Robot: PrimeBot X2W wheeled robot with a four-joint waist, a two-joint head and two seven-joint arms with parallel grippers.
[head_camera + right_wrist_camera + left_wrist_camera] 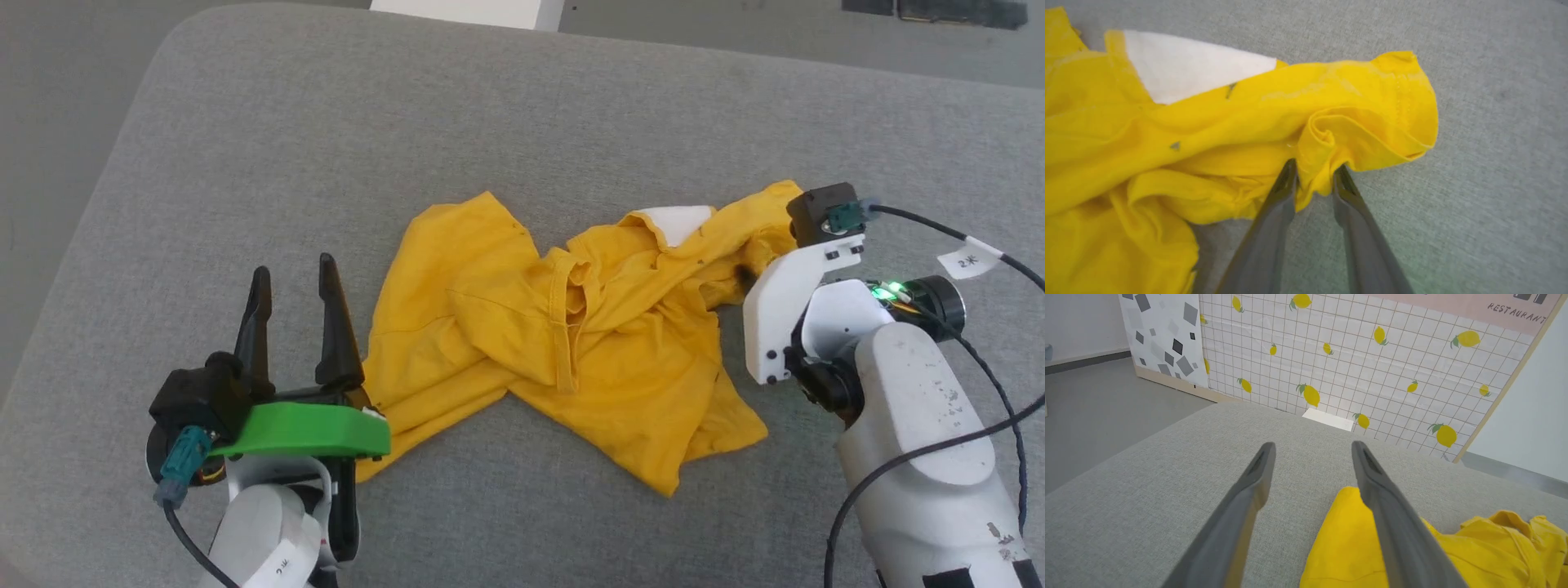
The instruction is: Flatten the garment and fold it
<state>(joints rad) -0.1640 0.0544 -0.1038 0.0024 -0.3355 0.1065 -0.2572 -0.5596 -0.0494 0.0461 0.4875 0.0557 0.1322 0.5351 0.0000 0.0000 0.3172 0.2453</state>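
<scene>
Jaws of the left gripper [294, 268] stand wide in the head view, at the left edge of the crumpled yellow T-shirt [490, 327] on the grey worktop [522, 122]. Left wrist view: same spread, shirt beneath one finger. Right wrist view: the right gripper [1315, 173] pinches a shirt fold between narrowed jaws.

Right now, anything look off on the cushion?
Only the garment: it lies twisted and bunched on the grey cushion, layers crossed over at the middle, a white patch turned up at the far edge. The right claw pinches a fold at its right end. No tear or spill visible.
</scene>
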